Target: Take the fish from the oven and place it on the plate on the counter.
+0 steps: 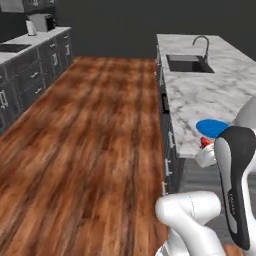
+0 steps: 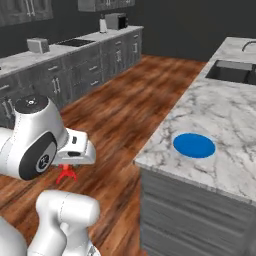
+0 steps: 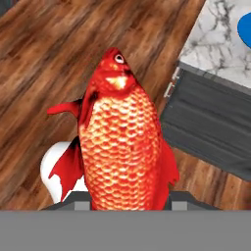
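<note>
A bright red-orange fish (image 3: 120, 142) stands upright between my gripper's dark fingertips (image 3: 81, 197), head pointing away from the hand. My gripper (image 2: 66, 167) is shut on the fish (image 2: 65, 174), which hangs over the wood floor beside the counter's near end. In the left base view a bit of the fish (image 1: 205, 143) peeks out behind my arm, close to the counter's front corner. The round blue plate (image 2: 194, 145) lies flat on the white marble counter (image 2: 227, 112) near that corner, to the right of the gripper. The plate (image 1: 212, 127) is bare. The oven is out of view.
A dark sink (image 1: 189, 64) with a curved faucet (image 1: 202, 45) sits farther along the counter (image 1: 200, 97). Grey cabinet fronts (image 3: 211, 127) drop below its edge. Across the wood floor (image 1: 90, 140) runs a second counter (image 2: 75, 46) with small appliances.
</note>
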Controlling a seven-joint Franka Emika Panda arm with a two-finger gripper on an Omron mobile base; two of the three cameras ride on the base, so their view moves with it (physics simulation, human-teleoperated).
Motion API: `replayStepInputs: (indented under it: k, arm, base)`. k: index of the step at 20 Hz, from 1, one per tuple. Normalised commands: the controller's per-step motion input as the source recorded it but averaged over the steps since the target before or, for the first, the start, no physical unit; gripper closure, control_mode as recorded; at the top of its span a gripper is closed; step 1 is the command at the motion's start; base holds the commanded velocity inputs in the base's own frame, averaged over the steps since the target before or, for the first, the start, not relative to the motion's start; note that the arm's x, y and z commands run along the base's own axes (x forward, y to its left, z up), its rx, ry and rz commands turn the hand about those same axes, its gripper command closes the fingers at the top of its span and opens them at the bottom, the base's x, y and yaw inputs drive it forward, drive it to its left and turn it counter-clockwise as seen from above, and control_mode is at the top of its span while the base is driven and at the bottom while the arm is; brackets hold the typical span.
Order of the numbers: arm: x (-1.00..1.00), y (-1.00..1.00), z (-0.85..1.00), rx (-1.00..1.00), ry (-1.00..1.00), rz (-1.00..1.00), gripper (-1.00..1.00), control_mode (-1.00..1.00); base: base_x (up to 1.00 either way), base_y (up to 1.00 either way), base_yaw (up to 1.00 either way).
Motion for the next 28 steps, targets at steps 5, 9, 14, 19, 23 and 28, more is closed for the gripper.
replayStepInputs:
  k: [5,9,14,19,23,28]
  arm:
    - [0.0,0.0,0.0,0.0,0.0,0.0,1.0,1.0]
    - [0.0,0.0,0.0,0.0,0.0,0.0,1.0,1.0]
    - [0.0,0.0,0.0,0.0,0.0,0.0,1.0,1.0]
    - [0.0,0.0,0.0,0.0,0.0,0.0,1.0,1.0]
    - [0.0,0.0,0.0,0.0,0.0,0.0,1.0,1.0]
    - [0.0,0.0,0.0,0.0,0.0,0.0,1.0,1.0]
  base:
    - [0.34,-0.34,-0.73]
    - [0.53,-0.03,-0.45]
    - [0.65,-0.14,-0.01]
    - [0.92,-0.66,0.12]
    - [0.71,-0.87,0.05]
    - [0.68,-0.33,-0.14]
